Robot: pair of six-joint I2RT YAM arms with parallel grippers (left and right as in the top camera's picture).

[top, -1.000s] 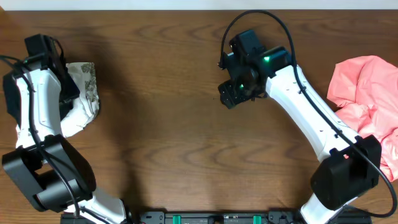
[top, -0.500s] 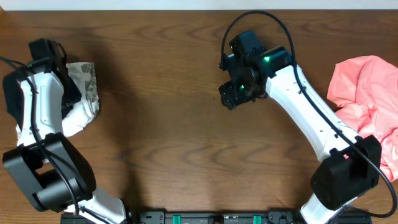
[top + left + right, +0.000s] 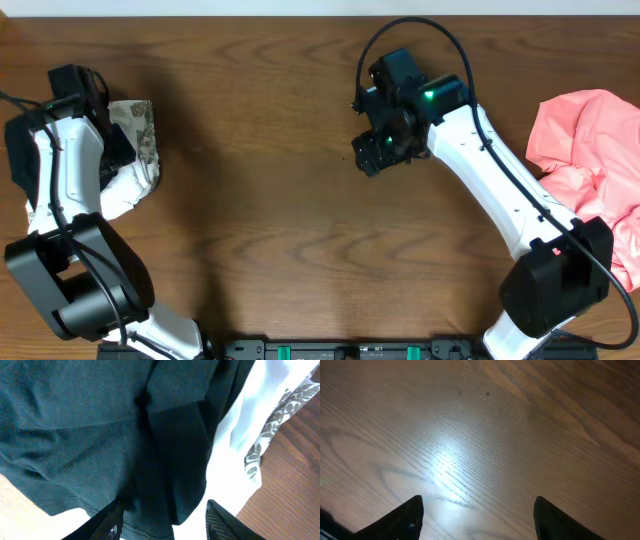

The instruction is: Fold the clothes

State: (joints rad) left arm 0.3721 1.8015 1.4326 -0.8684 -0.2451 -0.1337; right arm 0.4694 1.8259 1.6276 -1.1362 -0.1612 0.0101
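Just rumpled, creased black T-shirt [image 3: 90, 420].

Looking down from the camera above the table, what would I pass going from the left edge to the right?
White-grey patterned garment → right gripper → salmon-pink garment.

Bright glare on table [image 3: 445, 467]; soft shadows
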